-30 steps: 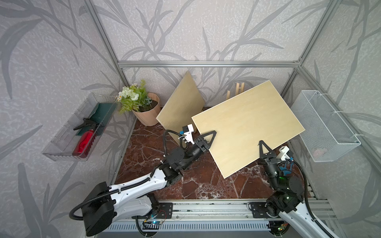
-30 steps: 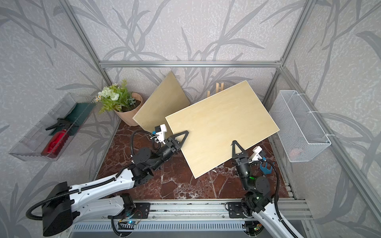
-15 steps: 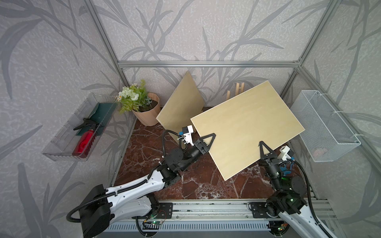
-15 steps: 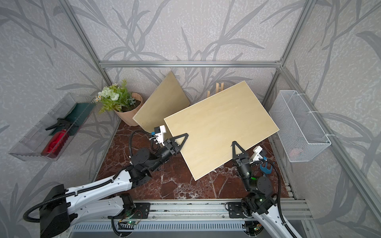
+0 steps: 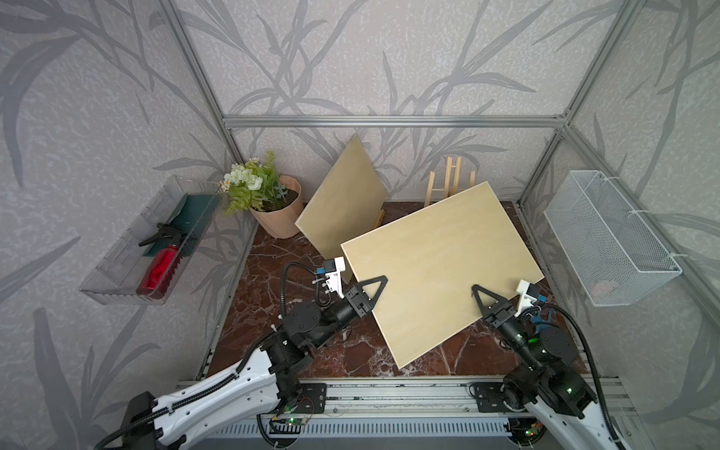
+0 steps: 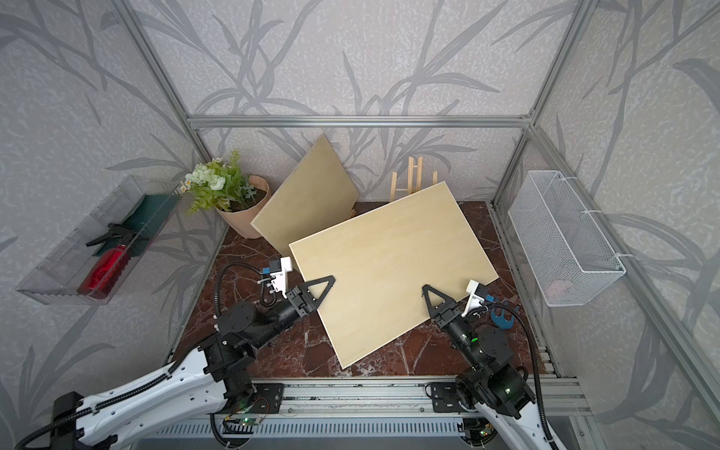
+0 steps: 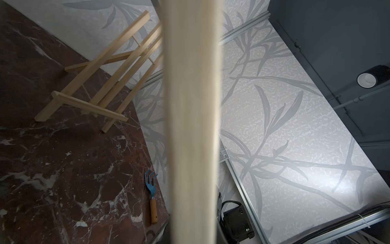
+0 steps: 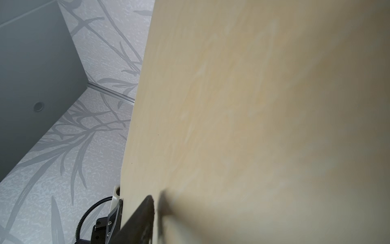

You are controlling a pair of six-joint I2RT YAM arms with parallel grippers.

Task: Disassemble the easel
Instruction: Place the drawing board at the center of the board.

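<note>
L gripper (image 5: 372,290) clamps board (image 5: 440,269), R gripper (image 5: 481,296) jaws unclear; wall tray (image 5: 117,253) holds red bottle (image 5: 157,269), pot (image 5: 278,220) has flowers (image 5: 249,187)

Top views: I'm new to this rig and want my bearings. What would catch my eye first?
A large pale wooden board hangs tilted over the dark marble floor in mid-scene. The left gripper is shut on one edge, and the right gripper sits at the adjacent edge, its grip unclear. Behind it, a second board stands tilted at the back wall, beside the bare wooden easel.
</note>
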